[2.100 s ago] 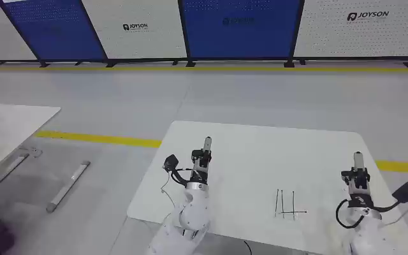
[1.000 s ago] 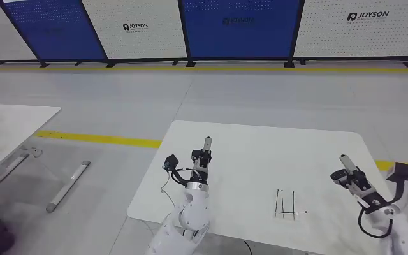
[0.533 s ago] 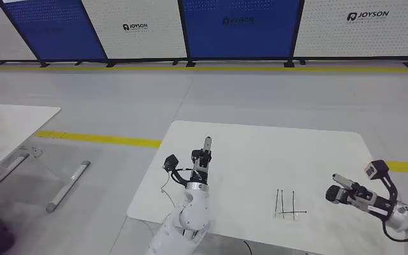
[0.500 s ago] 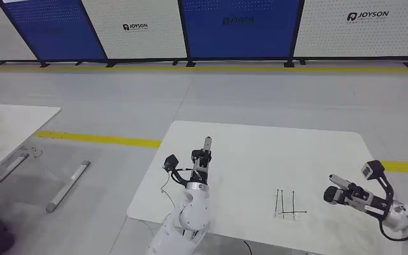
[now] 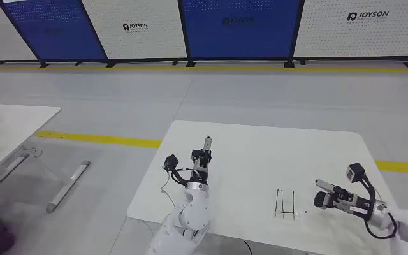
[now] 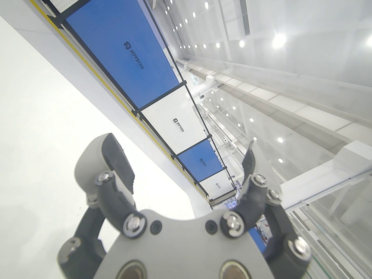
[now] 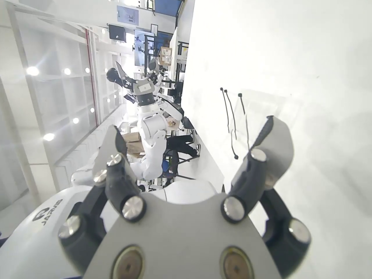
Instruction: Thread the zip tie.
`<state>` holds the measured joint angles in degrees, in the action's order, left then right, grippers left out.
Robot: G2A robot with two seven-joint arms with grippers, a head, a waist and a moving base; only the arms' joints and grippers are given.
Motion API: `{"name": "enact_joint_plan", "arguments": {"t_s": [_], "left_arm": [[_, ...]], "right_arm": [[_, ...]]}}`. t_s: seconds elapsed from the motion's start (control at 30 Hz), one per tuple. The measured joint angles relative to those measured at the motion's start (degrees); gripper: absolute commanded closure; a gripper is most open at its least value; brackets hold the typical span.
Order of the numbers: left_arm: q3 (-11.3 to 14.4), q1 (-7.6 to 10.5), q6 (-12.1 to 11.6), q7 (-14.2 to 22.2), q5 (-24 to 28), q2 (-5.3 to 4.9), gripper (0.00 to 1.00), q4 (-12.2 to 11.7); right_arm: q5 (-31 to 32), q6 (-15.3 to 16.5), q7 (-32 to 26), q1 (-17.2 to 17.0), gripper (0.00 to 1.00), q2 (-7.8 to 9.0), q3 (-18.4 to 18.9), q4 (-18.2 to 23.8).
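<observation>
Several thin black zip ties lie loose on the white table, near its front edge; in the right wrist view the zip ties lie flat just beyond the fingertips. My right gripper is held well above the table, a little to the right of them and pointing at them. It is open and holds nothing. My left gripper is held about level, pointing to the back, over the table's left part, well away from the ties. It is open and empty, and the right wrist view has this left gripper far off.
The table's front edge is close to both arms, its left edge only to the left arm. A second white table stands at far left, and a grey bar lies on the floor. Blue and white panels line the back.
My right arm has swung round from pointing to the back to pointing left, coming down a little, and its gripper has come close to the zip ties. The left arm and the ties have not moved.
</observation>
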<state>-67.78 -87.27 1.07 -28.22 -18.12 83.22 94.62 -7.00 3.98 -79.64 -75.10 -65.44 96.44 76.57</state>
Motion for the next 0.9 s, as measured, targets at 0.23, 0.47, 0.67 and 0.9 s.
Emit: {"name": "enact_joint_plan", "arguments": {"t_s": [0.23, 0.47, 0.67, 0.9], "left_arm": [[0.0, 0.0, 0.0, 0.0, 0.0, 0.0, 0.0, 0.0], [0.0, 0.0, 0.0, 0.0, 0.0, 0.0, 0.0, 0.0], [0.0, 0.0, 0.0, 0.0, 0.0, 0.0, 0.0, 0.0], [0.0, 0.0, 0.0, 0.0, 0.0, 0.0, 0.0, 0.0]], "right_arm": [[0.12, 4.17, 0.0, -2.97, 0.0, 1.6, -3.39, 4.14], [-1.07, 4.49, 0.0, -5.17, 0.0, 7.56, -5.76, 6.56], [1.65, 3.45, 0.0, -4.99, 0.0, 9.27, -7.44, 6.65], [1.61, 3.48, 0.0, -5.0, 0.0, 9.24, -7.4, 6.65]]}}
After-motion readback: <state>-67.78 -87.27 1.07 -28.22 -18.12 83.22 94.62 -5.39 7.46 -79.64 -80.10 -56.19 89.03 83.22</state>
